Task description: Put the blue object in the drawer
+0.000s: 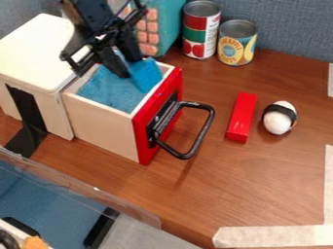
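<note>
The black gripper [129,67] hangs down into the opened drawer from the upper left. Right against it is the bright blue block [145,76], tilted, inside the drawer opening near the red front. The block is held by the gripper. The drawer [98,121] has pale wooden sides, a blue lining, a red front and a black handle, and is pulled out of the white cabinet [36,53].
Two cans [201,30] [236,43] stand behind the drawer, beside a teal box [170,22]. On the table right of the handle lie a red bar [242,116] and a white egg-shaped object [278,121] with a black band. A clear-walled bin [52,194] occupies the lower left.
</note>
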Robot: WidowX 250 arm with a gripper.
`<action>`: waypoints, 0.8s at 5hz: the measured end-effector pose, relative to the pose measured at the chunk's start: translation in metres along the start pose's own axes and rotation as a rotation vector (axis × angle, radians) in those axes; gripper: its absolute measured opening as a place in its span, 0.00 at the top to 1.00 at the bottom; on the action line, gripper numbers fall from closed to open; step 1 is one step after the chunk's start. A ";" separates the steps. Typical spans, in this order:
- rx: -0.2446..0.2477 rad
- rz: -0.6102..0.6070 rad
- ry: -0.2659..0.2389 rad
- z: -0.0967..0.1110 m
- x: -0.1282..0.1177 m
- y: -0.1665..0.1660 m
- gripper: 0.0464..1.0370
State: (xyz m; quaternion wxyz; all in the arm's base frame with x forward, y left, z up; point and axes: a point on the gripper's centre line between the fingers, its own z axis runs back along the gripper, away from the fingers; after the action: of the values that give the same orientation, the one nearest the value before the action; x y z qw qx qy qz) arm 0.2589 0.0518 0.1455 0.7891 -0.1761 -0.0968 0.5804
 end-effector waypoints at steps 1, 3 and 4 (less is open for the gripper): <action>-0.006 0.014 -0.032 0.004 0.013 -0.002 0.82; 0.020 0.027 -0.130 -0.002 0.038 0.002 0.82; 0.045 0.022 -0.148 -0.011 0.042 0.005 0.82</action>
State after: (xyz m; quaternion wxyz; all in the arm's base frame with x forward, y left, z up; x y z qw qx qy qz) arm 0.2714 0.0910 0.1314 0.7772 -0.1159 -0.1399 0.6025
